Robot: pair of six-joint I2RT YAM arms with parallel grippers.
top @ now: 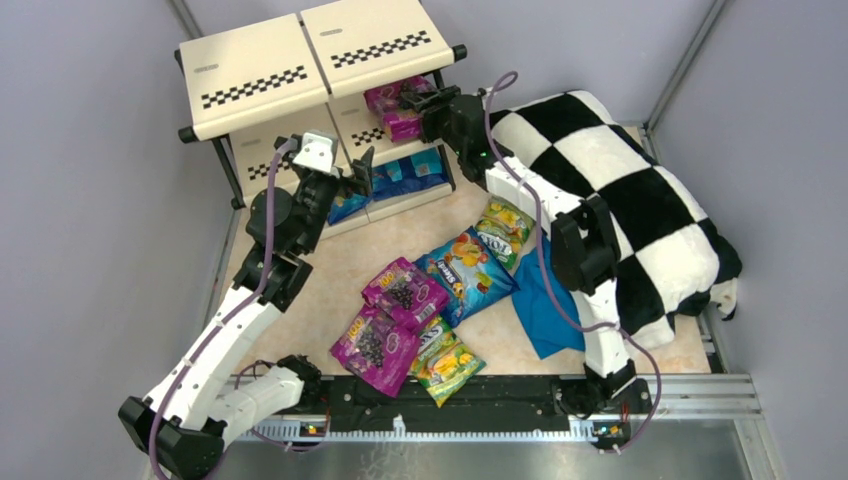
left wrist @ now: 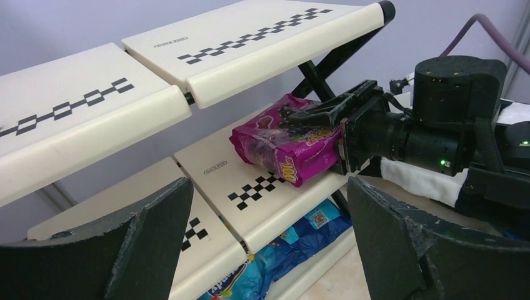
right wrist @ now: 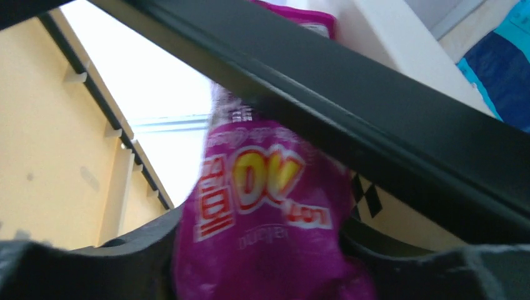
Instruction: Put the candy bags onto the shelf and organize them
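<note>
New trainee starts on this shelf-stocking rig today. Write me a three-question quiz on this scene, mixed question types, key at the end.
1. True or false: the left fingers are shut on something.
2. The magenta bag between the right fingers lies on which tier of the shelf? A top, B middle, C bottom.
3. How many candy bags lie loose on the table?
Key: 1 false, they stand open and empty. 2 B. 3 five.
</note>
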